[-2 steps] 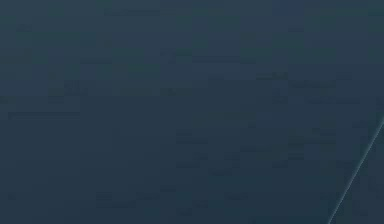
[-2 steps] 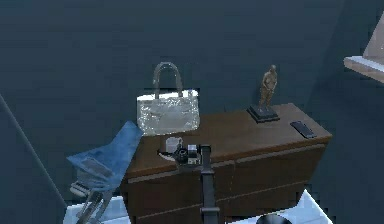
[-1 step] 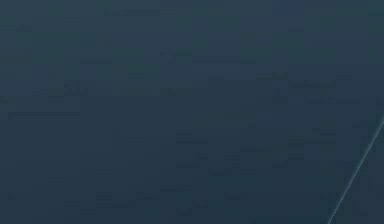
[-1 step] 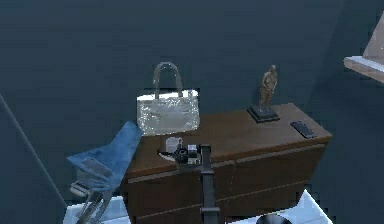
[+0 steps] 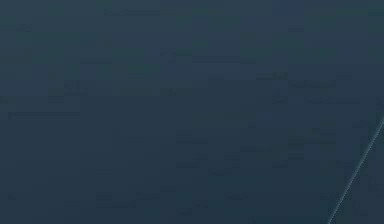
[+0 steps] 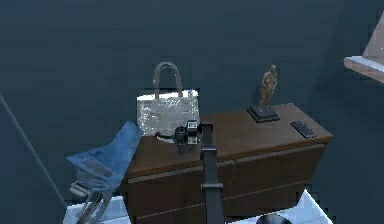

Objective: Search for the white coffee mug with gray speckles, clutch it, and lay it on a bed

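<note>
In the arm side view my arm [image 6: 212, 180] rises from the bottom edge to the front of a brown wooden dresser [image 6: 250, 125]. The gripper [image 6: 168, 133] sits at the arm's far end, at the dresser's top edge. A silver handbag [image 6: 168, 108] with an upright handle stands on the dresser right behind it. I cannot tell whether the gripper holds anything. The forward view faces a dark blue wall [image 5: 150, 100] at close range.
A small dark statue [image 6: 267, 90] and a flat dark object [image 6: 300, 128] stand on the dresser's right half. Blue jeans [image 6: 105, 160] hang over a light chair [image 6: 90, 205] left of the dresser. A pale shelf edge [image 6: 365, 65] juts in at the upper right.
</note>
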{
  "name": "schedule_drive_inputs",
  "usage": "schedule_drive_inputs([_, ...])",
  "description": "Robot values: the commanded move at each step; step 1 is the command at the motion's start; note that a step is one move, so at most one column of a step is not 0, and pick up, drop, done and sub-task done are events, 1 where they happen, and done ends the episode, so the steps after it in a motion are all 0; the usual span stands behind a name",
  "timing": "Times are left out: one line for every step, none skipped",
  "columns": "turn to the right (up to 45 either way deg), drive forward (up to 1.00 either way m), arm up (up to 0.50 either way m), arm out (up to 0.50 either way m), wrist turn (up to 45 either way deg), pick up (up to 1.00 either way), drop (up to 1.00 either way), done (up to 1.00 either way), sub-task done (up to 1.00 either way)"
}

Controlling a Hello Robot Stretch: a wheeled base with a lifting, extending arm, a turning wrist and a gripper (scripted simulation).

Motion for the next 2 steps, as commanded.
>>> schedule_drive_inputs([0.0,0.0,0.28,0.0,0.0,0.0,0.0,0.0,0.0])
schedule_drive_inputs([0.0,0.0,0.0,0.0,-45.0,0.0,0.0,0.0,0.0])
